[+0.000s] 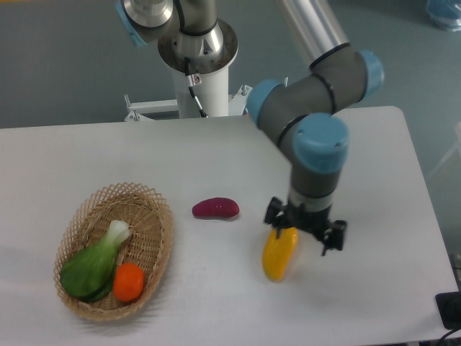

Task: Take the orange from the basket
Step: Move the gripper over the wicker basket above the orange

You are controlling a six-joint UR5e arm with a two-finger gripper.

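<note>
Over the yellow fruit (279,251) at right-centre of the table (216,151), the gripper (305,231) hangs with fingers spread wide and nothing held, well apart from the target. Task looks barely begun: the orange (128,282) sits in the basket (155,209), at its near end, touching the green vegetable (90,265) (white stalk, leafy body). Left to do: cross to the basket, descend, grasp, lift. Orange is small, round, glossy, smooth; basket is oval, shallow, tan wicker with open-weave rim. A dark purple oblong vegetable (215,208) lies between basket and gripper.
</note>
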